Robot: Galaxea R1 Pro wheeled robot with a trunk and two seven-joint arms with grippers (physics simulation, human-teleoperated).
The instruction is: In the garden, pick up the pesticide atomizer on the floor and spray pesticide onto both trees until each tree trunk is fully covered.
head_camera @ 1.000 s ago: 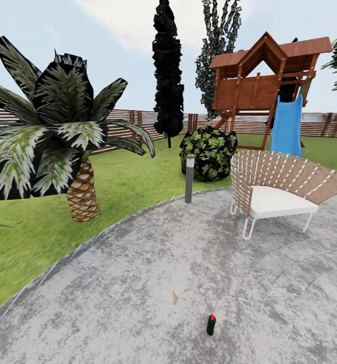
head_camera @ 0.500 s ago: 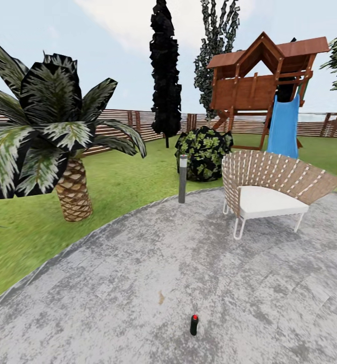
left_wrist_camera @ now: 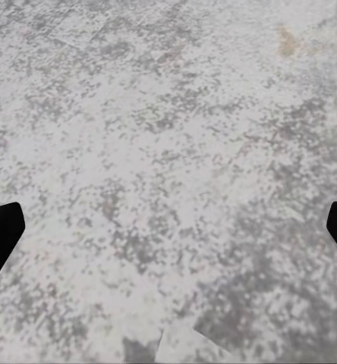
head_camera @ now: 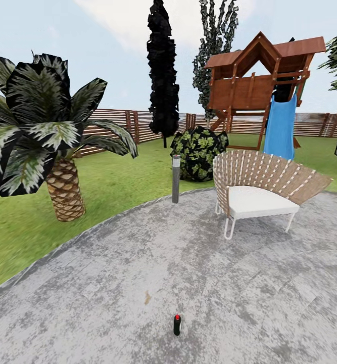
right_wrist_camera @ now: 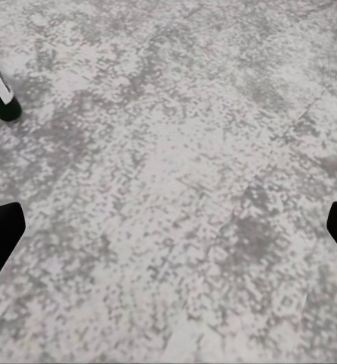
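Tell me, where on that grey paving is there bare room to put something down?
Bare grey stone paving stretches between the small dark red-capped bottle and the woven white-cushioned chair, and left toward the grass edge. It is open up to the chair and grey bollard lamp.

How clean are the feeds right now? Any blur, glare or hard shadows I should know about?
Head view: even, flat daylight, no glare, the atomizer small but sharp on the paving. Left wrist view: soft, grainy stone texture. Right wrist view: the same grain, atomizer cut off at the frame edge.
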